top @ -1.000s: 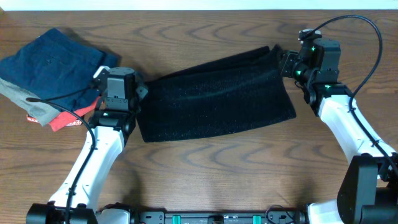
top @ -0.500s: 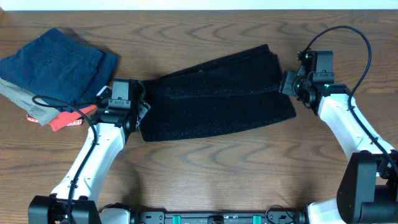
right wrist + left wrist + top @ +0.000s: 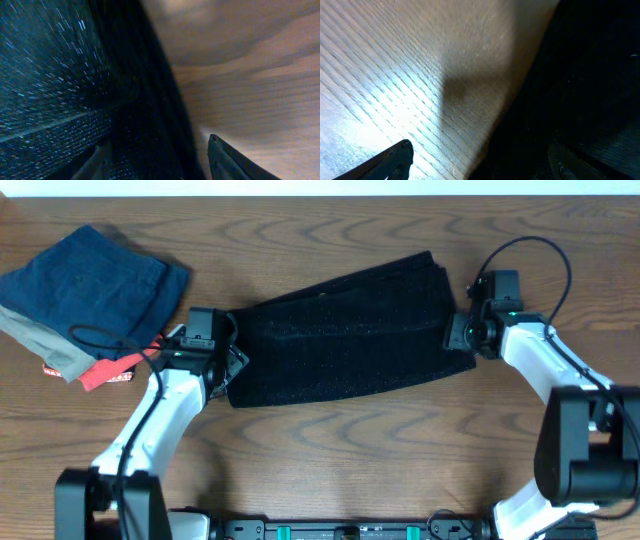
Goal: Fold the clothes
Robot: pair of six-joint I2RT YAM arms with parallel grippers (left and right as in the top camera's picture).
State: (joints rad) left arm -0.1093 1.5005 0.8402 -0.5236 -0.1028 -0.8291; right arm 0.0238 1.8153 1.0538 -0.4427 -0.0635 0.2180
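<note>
Fuzzy speckled clothes point(image 3: 345, 340), shiny wood-grain table point(image 3: 330, 455)

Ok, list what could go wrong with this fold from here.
The right pincer straddles several stacked layers at the black garment's edge; it may catch only some. The left pincer's cable loops over the folded pile, so a lift might drag it.

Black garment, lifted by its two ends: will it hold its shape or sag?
Probably floppy: the black garment lies flat in soft stacked layers, so its middle would likely sag. Its fuzzy surface should grip fingers rather than slip. The layers showing at its edge may separate if the right gripper catches only some.
</note>
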